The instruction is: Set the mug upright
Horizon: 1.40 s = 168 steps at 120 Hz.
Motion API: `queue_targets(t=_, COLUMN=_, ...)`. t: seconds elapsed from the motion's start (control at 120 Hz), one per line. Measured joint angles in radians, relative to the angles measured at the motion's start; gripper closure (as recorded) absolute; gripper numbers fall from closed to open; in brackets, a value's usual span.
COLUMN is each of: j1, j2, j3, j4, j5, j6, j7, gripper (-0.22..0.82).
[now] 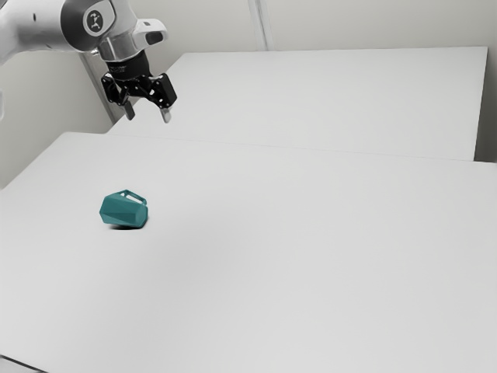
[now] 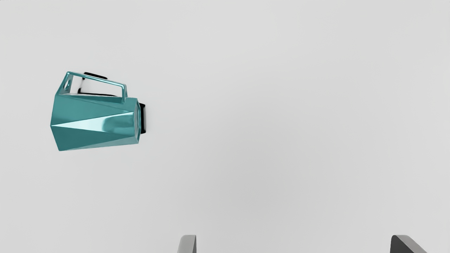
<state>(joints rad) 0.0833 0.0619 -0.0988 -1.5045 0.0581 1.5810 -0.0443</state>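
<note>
the white table (image 1: pixel 311 272) spread widest; the arm (image 1: pixel 39 31) reached in from the exterior view's upper left, its gripper (image 1: pixel 147 118) raised with fingers wide apart, holding nothing; lower down, well apart from it, the teal faceted mug (image 1: pixel 123 211) lay on its side on the table, its angular handle (image 2: pixel 96 78) jutting out

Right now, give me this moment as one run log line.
mug: teal, lying on its side on the table | gripper: open, above the table, not touching the mug | task: mug not yet upright
</note>
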Motion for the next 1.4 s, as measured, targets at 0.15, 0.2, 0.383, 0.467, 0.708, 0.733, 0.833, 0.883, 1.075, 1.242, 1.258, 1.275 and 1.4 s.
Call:
queue_targets(t=0.15, j1=-0.01, j2=0.0, j3=-0.001, j4=-0.001, j5=0.001, j6=0.002, j7=-0.001, gripper=0.0)
queue_targets(t=0.2, j1=-0.011, j2=0.0, j3=0.0, j4=-0.001, j5=0.001, j6=0.002, j7=-0.001, gripper=0.0)
queue_targets(t=0.383, j1=0.0, j2=0.006, j3=0.001, j4=-0.003, j5=0.001, j6=0.005, j7=-0.002, gripper=0.0)
queue_targets(t=0.467, j1=0.005, j2=0.0, j3=0.001, j4=-0.014, j5=0.001, j6=0.009, j7=-0.002, gripper=0.0)
queue_targets(t=0.708, j1=0.018, j2=-0.01, j3=-0.001, j4=-0.092, j5=-0.011, j6=0.055, j7=-0.002, gripper=0.0)
queue_targets(t=0.733, j1=0.025, j2=-0.01, j3=-0.001, j4=-0.105, j5=-0.016, j6=0.064, j7=-0.005, gripper=0.0)
queue_targets(t=0.833, j1=0.066, j2=-0.015, j3=-0.005, j4=-0.166, j5=-0.038, j6=0.091, j7=-0.026, gripper=0.0)
queue_targets(t=0.883, j1=0.09, j2=-0.009, j3=-0.006, j4=-0.182, j5=-0.058, j6=0.102, j7=-0.036, gripper=0.0)
queue_targets(t=1.075, j1=0.218, j2=0.026, j3=-0.007, j4=-0.219, j5=-0.11, j6=0.141, j7=-0.036, gripper=0.0)
queue_targets(t=1.242, j1=0.329, j2=0.084, j3=-0.007, j4=-0.221, j5=-0.163, j6=0.185, j7=0.065, gripper=0.0)
queue_targets(t=1.258, j1=0.342, j2=0.091, j3=-0.007, j4=-0.221, j5=-0.17, j6=0.189, j7=0.078, gripper=0.0)
queue_targets(t=1.275, j1=0.354, j2=0.098, j3=-0.007, j4=-0.221, j5=-0.176, j6=0.193, j7=0.092, gripper=0.0)
queue_targets(t=1.4, j1=0.448, j2=0.145, j3=-0.008, j4=-0.216, j5=-0.228, j6=0.219, j7=0.209, gripper=0.0)
